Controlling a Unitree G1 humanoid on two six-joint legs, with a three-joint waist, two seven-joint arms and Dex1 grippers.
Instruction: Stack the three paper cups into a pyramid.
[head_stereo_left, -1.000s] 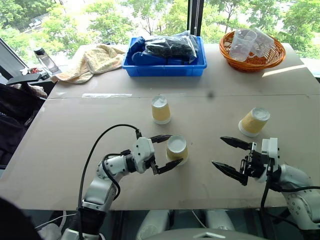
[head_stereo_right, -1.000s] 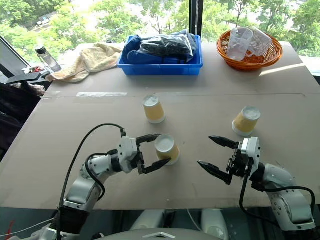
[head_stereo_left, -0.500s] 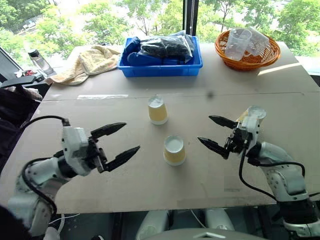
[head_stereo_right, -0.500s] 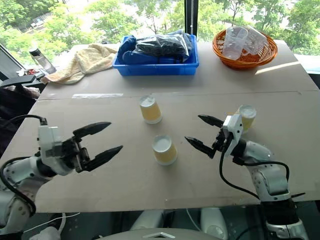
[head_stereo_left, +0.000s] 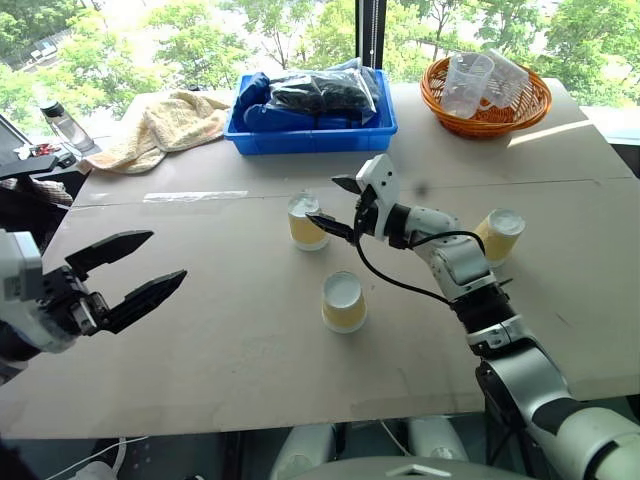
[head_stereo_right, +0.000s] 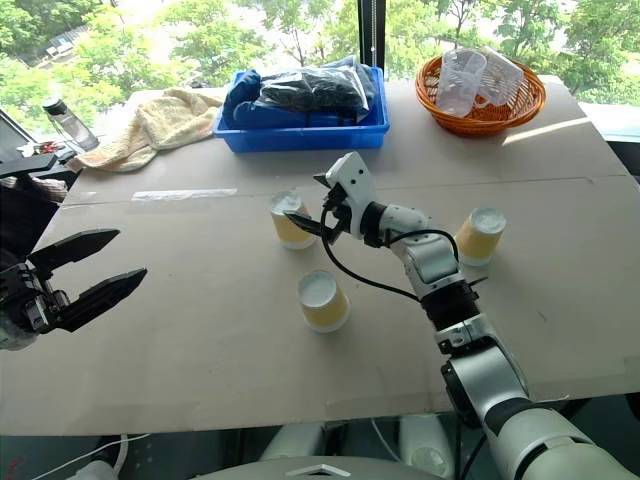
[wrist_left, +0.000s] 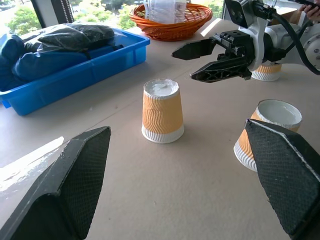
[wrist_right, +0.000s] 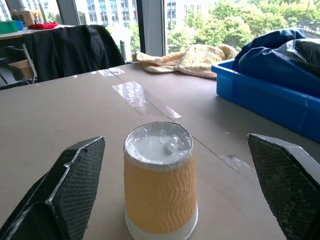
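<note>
Paper cups: three, all upside down and apart on the table (head_stereo_left: 200, 330); no pyramid begun. The far cup (head_stereo_left: 305, 221) stands just before the right gripper (head_stereo_left: 334, 205), whose fingers are spread wide and empty, apparently lined up to take it. The near cup (head_stereo_left: 343, 302) sits mid-table; the third cup (head_stereo_left: 498, 235) lies beyond the right arm. The left gripper (head_stereo_left: 132, 273) is wide, empty, well aside. Blue bin (head_stereo_left: 310, 130), basket (head_stereo_left: 490, 108) and towel (head_stereo_left: 160, 125) stand behind, obstructing nothing.

We see the right arm (head_stereo_left: 470, 285) built of rounded silver-grey segments with dark joints, and a thin black cable looping beside it from the white, boxy wrist housing. Each tool ends in two black, tapered, pointed fingers (wrist_left: 75, 185), whose broad inner faces carry a fine cross-hatched texture. The left tool (head_stereo_left: 125, 275) sits on a white-and-grey housing.
</note>
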